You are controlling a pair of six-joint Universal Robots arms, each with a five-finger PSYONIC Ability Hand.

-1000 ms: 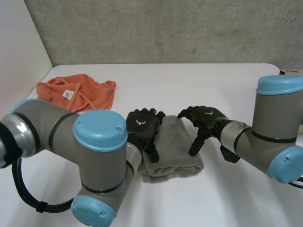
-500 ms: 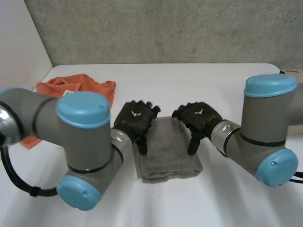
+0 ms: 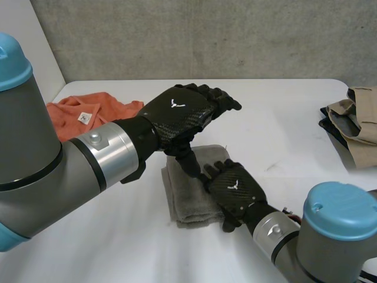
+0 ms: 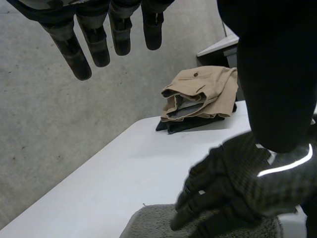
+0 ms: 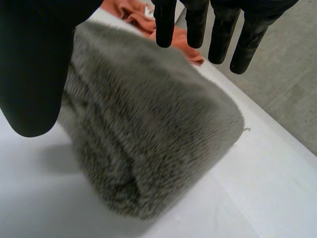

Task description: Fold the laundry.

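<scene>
**Towel [image 3: 184, 197] lies folded on the table, both hands open**

Your left hand [image 3: 182, 115] hangs in the air over the far part of the towel. Its fingers are straight and close side by side, the thumb points down, and it holds nothing. In the left wrist view you see the same straight fingers of the left hand [image 4: 94, 39], with the towel [image 4: 148, 223] well below them.

Your right hand [image 3: 232, 187] is low, over the near right part of the towel. Its fingers are relaxed and a little spread, and they are not curled round the cloth. From the left wrist view the right hand [image 4: 247, 183] seems to rest on top of the towel. In the right wrist view the fingers of the right hand [image 5: 223, 29] reach out straight over the towel [image 5: 148, 129], and you cannot tell there if they touch it.

The towel is grey and fluffy, and it is folded into a thick, narrow packet. It lies near the middle of the white table [image 3: 283, 118], between the two arms.

An orange cloth [image 3: 97, 115] lies crumpled at the far left of the table, apart from the towel. It shows also beyond the towel in the right wrist view [image 5: 131, 12].

At the right edge of the table a folded khaki garment [image 3: 359, 118] [image 4: 203, 91] lies on top of a dark garment [image 3: 327, 127] [image 4: 185, 124].
</scene>
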